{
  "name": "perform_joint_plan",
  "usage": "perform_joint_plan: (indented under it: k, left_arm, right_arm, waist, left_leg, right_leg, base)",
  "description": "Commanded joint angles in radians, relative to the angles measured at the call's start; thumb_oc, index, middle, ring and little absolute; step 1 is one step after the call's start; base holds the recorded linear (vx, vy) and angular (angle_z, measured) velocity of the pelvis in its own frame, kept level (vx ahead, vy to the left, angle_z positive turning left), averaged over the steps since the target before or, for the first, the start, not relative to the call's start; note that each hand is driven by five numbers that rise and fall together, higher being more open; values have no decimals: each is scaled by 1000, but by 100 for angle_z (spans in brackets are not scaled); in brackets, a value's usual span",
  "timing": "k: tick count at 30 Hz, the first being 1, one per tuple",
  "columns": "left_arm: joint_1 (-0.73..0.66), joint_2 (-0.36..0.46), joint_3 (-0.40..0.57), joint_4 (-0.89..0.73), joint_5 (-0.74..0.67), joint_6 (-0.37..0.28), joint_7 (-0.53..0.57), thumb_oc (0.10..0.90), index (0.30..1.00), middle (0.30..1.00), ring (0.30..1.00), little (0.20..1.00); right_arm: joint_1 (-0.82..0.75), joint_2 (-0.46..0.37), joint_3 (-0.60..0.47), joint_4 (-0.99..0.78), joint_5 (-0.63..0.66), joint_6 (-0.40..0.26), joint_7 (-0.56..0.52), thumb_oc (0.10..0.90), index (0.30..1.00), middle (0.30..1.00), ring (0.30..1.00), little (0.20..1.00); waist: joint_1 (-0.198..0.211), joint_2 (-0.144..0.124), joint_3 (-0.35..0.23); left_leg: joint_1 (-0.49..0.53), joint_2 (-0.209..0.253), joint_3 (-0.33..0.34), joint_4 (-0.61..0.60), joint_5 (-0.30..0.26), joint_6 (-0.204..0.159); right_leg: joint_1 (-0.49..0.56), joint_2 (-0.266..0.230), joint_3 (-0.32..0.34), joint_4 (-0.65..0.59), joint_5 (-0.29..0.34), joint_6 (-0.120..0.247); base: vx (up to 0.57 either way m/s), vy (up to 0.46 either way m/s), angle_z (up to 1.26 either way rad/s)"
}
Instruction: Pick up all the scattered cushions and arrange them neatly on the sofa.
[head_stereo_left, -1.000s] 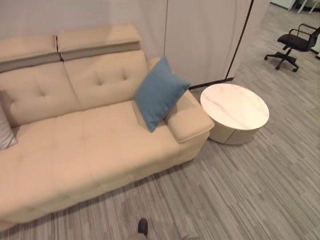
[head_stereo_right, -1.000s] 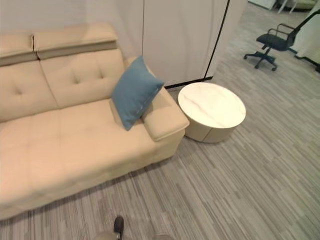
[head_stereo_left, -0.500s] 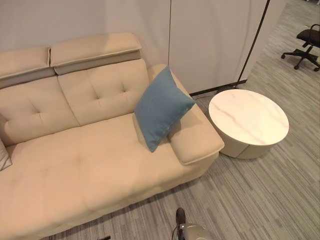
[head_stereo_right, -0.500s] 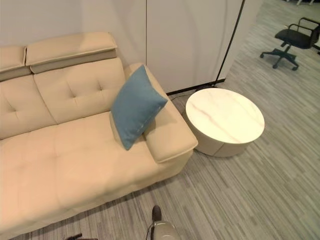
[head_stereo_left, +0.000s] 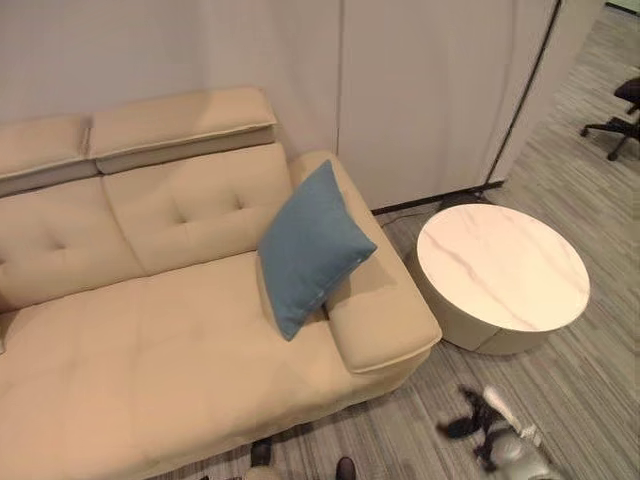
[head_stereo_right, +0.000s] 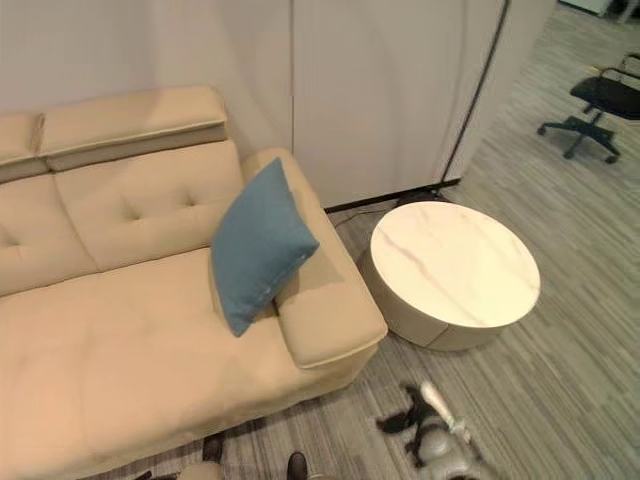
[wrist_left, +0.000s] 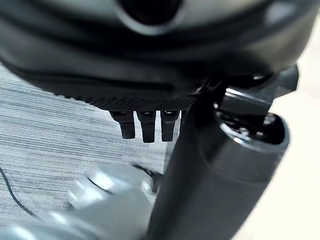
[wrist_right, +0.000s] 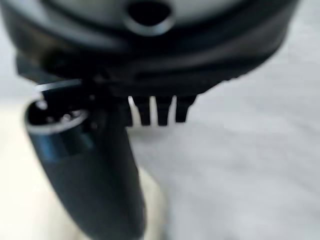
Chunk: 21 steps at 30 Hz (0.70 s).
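A blue cushion (head_stereo_left: 312, 246) stands on edge on the beige sofa (head_stereo_left: 150, 350), leaning against its right armrest (head_stereo_left: 385, 320). My right hand (head_stereo_left: 478, 424) hangs low over the carpet in front of the round table, a short way right of the armrest and apart from the cushion. In the right wrist view my right hand (wrist_right: 85, 165) has straight fingers (wrist_right: 155, 112) and holds nothing. In its own wrist view my left hand (wrist_left: 220, 165) is also open, its straight fingers (wrist_left: 145, 127) over the grey carpet with nothing in them.
A round white table (head_stereo_left: 502, 265) stands on the striped grey carpet just right of the sofa. A white partition wall (head_stereo_left: 430, 90) rises behind both. A black office chair (head_stereo_right: 600, 95) stands at the far right.
The whole picture has shifted, so the camera has moved. My right hand has come into view at the lower right. The blue cushion keeps its place against the armrest.
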<state>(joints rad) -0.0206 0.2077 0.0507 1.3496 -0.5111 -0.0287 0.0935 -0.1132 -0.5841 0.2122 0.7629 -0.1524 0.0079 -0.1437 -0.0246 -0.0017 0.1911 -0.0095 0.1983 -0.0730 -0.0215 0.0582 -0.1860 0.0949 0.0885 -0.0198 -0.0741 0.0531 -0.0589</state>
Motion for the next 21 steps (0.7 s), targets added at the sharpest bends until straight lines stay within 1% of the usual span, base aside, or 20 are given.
perform_joint_plan:
  k: [1, 2, 3, 4, 5, 8, 9, 10, 11, 12, 13, 14, 15, 16, 17, 18, 19, 20, 21]
  left_arm:
    - [-46, 20, -50, -113, -35, -77, -23, 800, 900, 900, 900, 900]
    - [-46, 20, -50, -112, -35, -77, -23, 800, 900, 900, 900, 900]
    - [-81, 24, -59, -159, -82, -86, -36, 800, 900, 900, 900, 900]
    - [-81, 24, -58, -159, -82, -86, -36, 800, 900, 900, 900, 900]
    - [-98, 23, -64, -186, -109, -95, -34, 800, 900, 900, 900, 900]
    - [-185, 5, -113, -277, -203, -121, -22, 800, 900, 900, 900, 900]
    - [-241, -8, -159, -365, -263, -139, -13, 800, 900, 900, 900, 900]
    - [-242, -9, -157, -366, -263, -138, -12, 800, 900, 900, 900, 900]
    - [-283, -12, -182, -401, -300, -149, -6, 800, 900, 900, 900, 900]
    - [-370, -15, -213, -467, -384, -173, 5, 800, 900, 900, 900, 900]
    - [-409, -18, -224, -483, -411, -179, 8, 800, 900, 900, 900, 900]
    - [-441, -18, -235, -494, -436, -185, 10, 800, 900, 900, 900, 900]
    - [-444, -18, -232, -493, -437, -185, 10, 800, 900, 900, 900, 900]
    - [-475, -25, -240, -497, -458, -188, 12, 800, 900, 900, 900, 900]
    - [-532, -38, -269, -489, -475, -194, 23, 800, 900, 900, 900, 900]
    - [-549, -44, -280, -491, -483, -195, 22, 800, 900, 900, 900, 900]
    - [-563, -58, -289, -488, -497, -198, 24, 800, 900, 900, 900, 900]
    - [-565, -59, -287, -488, -498, -198, 24, 800, 900, 900, 900, 900]
    - [-582, -65, -292, -482, -504, -195, 24, 800, 900, 900, 900, 900]
  right_arm:
    - [-66, -180, -84, -119, 10, -59, -29, 800, 900, 900, 900, 900]
    - [-67, -181, -84, -119, 11, -59, -28, 800, 900, 900, 900, 900]
    - [-131, -240, -63, -172, 4, -67, -17, 800, 900, 900, 900, 900]
    - [-134, -241, -62, -171, 4, -67, -17, 800, 900, 900, 900, 900]
    - [-181, -265, -50, -184, 1, -70, -23, 800, 900, 900, 900, 900]
    - [-355, -278, 1, -187, 35, -71, -49, 800, 900, 900, 900, 900]
    - [-460, -277, 45, -192, 53, -66, -66, 800, 900, 900, 900, 900]
    - [-466, -277, 49, -188, 54, -67, -66, 800, 900, 900, 900, 900]
    - [-529, -277, 76, -187, 61, -63, -77, 800, 900, 900, 900, 900]
    - [-656, -274, 131, -165, 85, -61, -107, 800, 900, 900, 900, 900]
    - [-709, -268, 157, -151, 98, -59, -118, 800, 900, 900, 900, 900]
    - [-763, -263, 182, -131, 110, -58, -127, 800, 900, 900, 900, 900]
    - [-770, -263, 187, -126, 111, -59, -127, 800, 900, 900, 900, 900]
    - [-827, -257, 216, -96, 120, -55, -135, 800, 900, 900, 900, 900]
    - [-932, -242, 280, -34, 127, -47, -147, 800, 900, 900, 900, 900]
    - [-981, -231, 311, -1, 126, -39, -153, 800, 900, 900, 900, 900]
    - [-1021, -216, 332, 33, 136, -36, -159, 800, 900, 900, 900, 900]
    - [-1026, -215, 337, 37, 137, -37, -159, 800, 900, 900, 900, 900]
    - [-1066, -207, 362, 76, 142, -33, -165, 800, 900, 900, 900, 900]
  waist:
    - [4, -14, -37]
    - [4, -15, -36]
    - [7, -29, -48]
    - [8, -29, -47]
    - [8, -35, -48]
    - [6, -50, -44]
    - [6, -57, -21]
    - [4, -56, -22]
    - [5, -59, -4]
    - [1, -65, 29]
    - [-1, -67, 41]
    - [-1, -69, 53]
    - [-3, -68, 53]
    - [-3, -71, 65]
    - [3, -78, 90]
    - [5, -81, 102]
    - [6, -85, 115]
    - [5, -84, 115]
    - [9, -90, 123]
  left_leg:
    - [-107, -13, -1, 40, 30, 51]
    - [-106, -15, 1, 41, 28, 52]
    - [-97, -23, 16, 37, 18, 53]
    - [-96, -24, 18, 37, 17, 54]
    - [-94, -26, 26, 36, 11, 56]
    - [-109, -35, 46, 39, -3, 61]
    - [-150, -38, 50, 49, -5, 60]
    - [-154, -38, 50, 51, -6, 60]
    - [-180, -41, 49, 56, -5, 60]
    - [-238, -44, 45, 70, -2, 57]
    - [-263, -44, 45, 75, 0, 57]
    - [-282, -47, 44, 78, 3, 58]
    - [-285, -47, 45, 79, 3, 58]
    - [-300, -50, 46, 78, 8, 58]
    - [-323, -52, 46, 73, 21, 56]
    - [-334, -52, 45, 68, 28, 54]
    - [-345, -53, 44, 62, 37, 51]
    - [-346, -53, 44, 61, 38, 51]
    - [-353, -53, 43, 51, 48, 48]
  right_leg:
    - [-15, -176, 72, 209, -238, 175]
    - [-14, -177, 73, 208, -238, 176]
    - [-20, -193, 84, 189, -225, 189]
    - [-20, -194, 86, 189, -225, 189]
    - [-25, -202, 94, 180, -218, 195]
    - [-65, -218, 109, 161, -196, 209]
    - [-113, -223, 118, 163, -182, 211]
    - [-117, -223, 119, 165, -182, 212]
    - [-146, -224, 125, 167, -176, 213]
    - [-219, -218, 137, 182, -162, 213]
    - [-248, -213, 143, 190, -157, 213]
    - [-275, -209, 147, 198, -150, 212]
    - [-279, -209, 148, 200, -150, 212]
    - [-300, -206, 154, 205, -143, 212]
    - [-331, -202, 157, 206, -131, 213]
    - [-347, -197, 159, 207, -127, 214]
    - [-362, -193, 159, 207, -123, 214]
    - [-364, -193, 160, 208, -123, 214]
    - [-376, -191, 159, 207, -120, 215]
  base:
    - [247, 165, -14]
    - [190, 92, -29]
    - [106, 50, -33]
    - [130, 73, -29]
    - [38, 49, -6]
    - [-41, 53, -17]
    - [-125, 23, -20]
    - [-197, 15, -16]
    - [-236, 5, -7]
    - [-297, -4, -2]
    - [-242, -11, 0]
    - [-92, -12, -4]
    - [-70, -7, -4]
    - [-90, -29, -3]
    - [-104, -53, -5]
    - [-85, -67, -8]
    - [-37, -42, -7]
    - [-41, -49, -3]
    - [-24, -76, 4]
